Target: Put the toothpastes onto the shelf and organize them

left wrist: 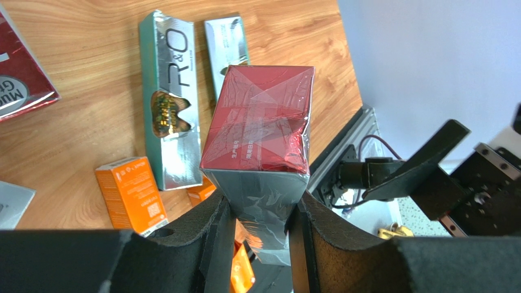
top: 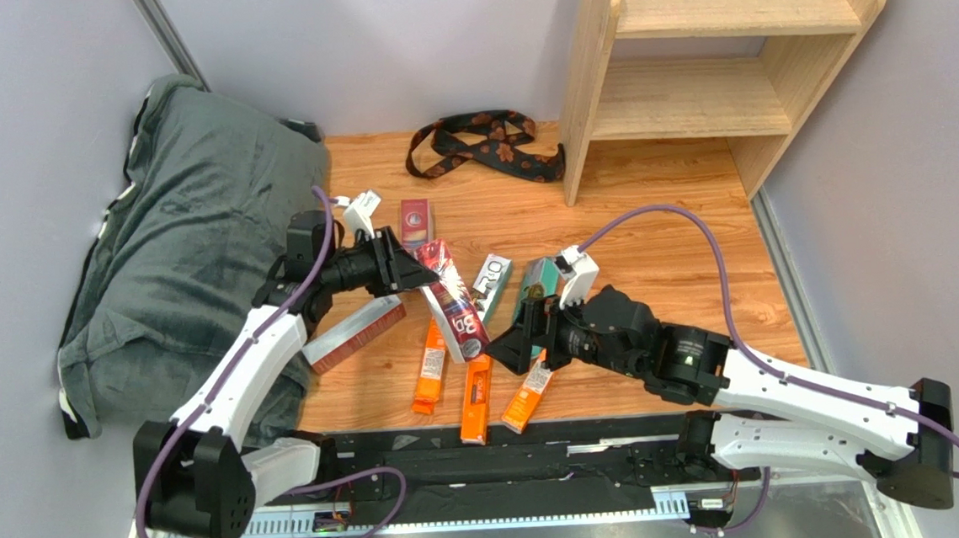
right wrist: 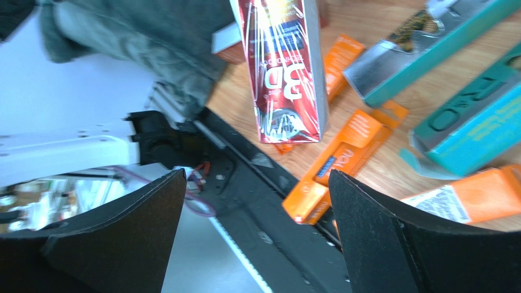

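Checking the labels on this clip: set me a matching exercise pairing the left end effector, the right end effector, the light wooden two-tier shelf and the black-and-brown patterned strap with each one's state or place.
Things:
1. left end effector
2. right end effector
3. light wooden two-tier shelf
4. black-and-brown patterned strap

States or places:
A. lying flat, just left of the shelf
B. open, nothing between its fingers
C. standing at the far right corner
D. shut on a dark red cardboard box

Pairs: 1-D, 2-B, 3-C, 4-A

Bright even light; glare on red toothpaste point(left wrist: 257, 116)
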Robot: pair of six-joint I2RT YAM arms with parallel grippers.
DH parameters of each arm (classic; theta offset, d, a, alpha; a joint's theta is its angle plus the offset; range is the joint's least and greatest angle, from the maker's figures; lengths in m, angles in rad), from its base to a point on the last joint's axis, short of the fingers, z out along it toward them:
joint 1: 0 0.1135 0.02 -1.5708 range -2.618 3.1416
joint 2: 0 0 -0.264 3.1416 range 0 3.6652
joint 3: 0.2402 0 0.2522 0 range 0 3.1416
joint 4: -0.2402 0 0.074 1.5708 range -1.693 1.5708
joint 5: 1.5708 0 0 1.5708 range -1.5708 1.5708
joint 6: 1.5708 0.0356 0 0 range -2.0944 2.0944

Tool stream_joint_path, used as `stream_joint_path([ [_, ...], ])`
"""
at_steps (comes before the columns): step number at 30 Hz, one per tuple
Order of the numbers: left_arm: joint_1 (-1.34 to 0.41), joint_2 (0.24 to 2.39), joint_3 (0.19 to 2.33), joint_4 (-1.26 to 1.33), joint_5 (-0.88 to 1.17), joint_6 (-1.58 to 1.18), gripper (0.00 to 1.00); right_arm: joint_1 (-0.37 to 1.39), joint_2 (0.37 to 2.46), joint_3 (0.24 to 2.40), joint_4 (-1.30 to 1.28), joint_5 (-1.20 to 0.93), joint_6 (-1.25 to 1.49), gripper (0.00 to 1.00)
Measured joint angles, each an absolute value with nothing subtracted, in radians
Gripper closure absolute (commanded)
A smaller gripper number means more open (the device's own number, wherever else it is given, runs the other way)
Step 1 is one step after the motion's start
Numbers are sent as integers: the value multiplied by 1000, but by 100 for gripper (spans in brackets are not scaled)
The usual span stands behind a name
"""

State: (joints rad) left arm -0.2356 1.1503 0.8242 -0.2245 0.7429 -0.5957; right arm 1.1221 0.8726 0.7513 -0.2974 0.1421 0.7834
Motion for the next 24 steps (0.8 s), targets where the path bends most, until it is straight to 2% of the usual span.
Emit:
stream_joint_path([
  [11, -232, 976, 839, -278, 789, -633, 65, 1122, 727, 623, -99, 15, 899, 8],
  [24, -228, 950, 866, -157, 875, -811, 65, 1122, 731, 516, 163, -36, 1009, 9],
])
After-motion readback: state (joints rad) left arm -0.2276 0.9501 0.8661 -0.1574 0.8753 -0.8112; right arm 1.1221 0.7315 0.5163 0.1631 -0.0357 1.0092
